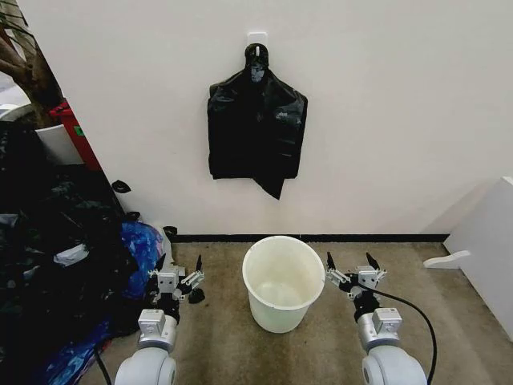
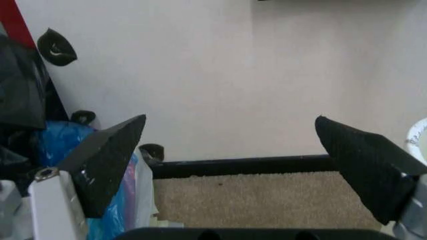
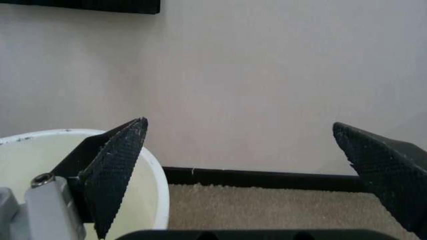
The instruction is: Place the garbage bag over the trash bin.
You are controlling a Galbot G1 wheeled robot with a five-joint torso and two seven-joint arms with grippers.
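Observation:
The trash bin, a small round cream-white bucket, stands upright and unlined on the carpet near the wall. Its rim also shows in the right wrist view and the left wrist view. The garbage bag, a flat black plastic bundle with a pinched neck, hangs from a wall hook above the bin. My left gripper is held open, left of the bin. To the bin's right, my right gripper is also open. Both are empty.
A big heap of dark and blue bags fills the floor at the left, close beside my left arm. A white panel stands at the right. A black baseboard runs along the wall behind the bin.

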